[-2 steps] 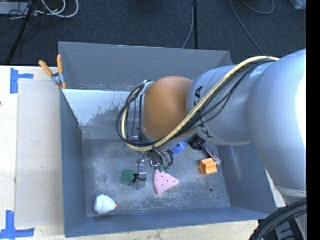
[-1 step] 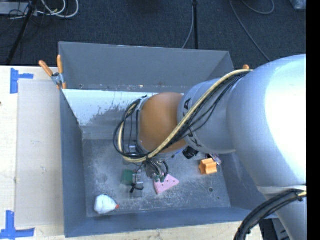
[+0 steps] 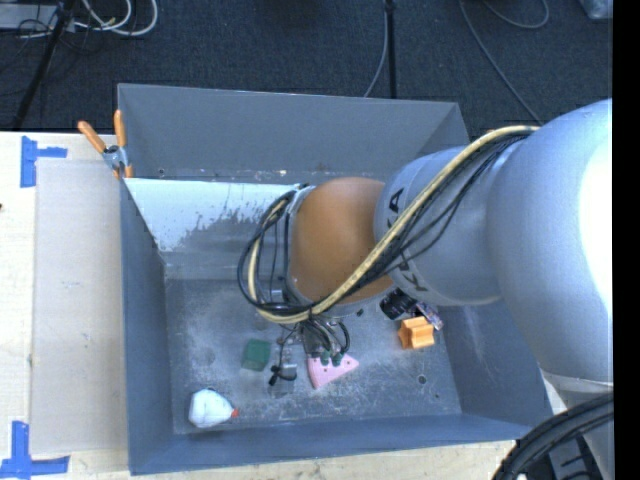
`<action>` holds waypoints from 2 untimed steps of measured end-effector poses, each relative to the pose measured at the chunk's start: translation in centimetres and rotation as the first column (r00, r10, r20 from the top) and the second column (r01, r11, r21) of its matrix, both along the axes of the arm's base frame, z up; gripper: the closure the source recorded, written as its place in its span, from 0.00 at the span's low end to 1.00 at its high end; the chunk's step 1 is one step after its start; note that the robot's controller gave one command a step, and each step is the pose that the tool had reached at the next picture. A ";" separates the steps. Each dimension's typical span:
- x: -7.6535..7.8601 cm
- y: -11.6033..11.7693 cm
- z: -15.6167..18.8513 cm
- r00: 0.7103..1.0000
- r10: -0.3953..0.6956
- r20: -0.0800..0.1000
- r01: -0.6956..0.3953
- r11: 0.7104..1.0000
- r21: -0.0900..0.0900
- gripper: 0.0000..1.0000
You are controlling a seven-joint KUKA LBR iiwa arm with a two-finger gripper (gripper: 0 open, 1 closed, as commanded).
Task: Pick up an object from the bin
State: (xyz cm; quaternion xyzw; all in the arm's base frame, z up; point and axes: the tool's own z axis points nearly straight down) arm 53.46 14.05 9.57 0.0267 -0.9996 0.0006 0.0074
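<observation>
My gripper (image 3: 303,350) hangs under the arm's orange cover, low over the bin floor near the front middle. A small green block (image 3: 256,354) lies just to its left. A pink triangular piece (image 3: 331,370) lies just to its right, partly under the gripper's dark parts. I cannot tell whether either of them is touched. Nothing shows as held.
A white rounded thing with an orange tip (image 3: 211,408) lies at the front left corner of the bin floor. An orange block (image 3: 417,334) with a small purple bit beside it sits to the right, under the arm. The arm and cables cover the bin's middle and right.
</observation>
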 end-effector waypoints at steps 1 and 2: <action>-0.3 0.0 1.0 1.000 0.020 0.002 -0.020 1.000 0.000 0.00; -0.9 0.9 -2.9 1.000 0.009 -0.007 -0.009 1.000 -0.001 1.00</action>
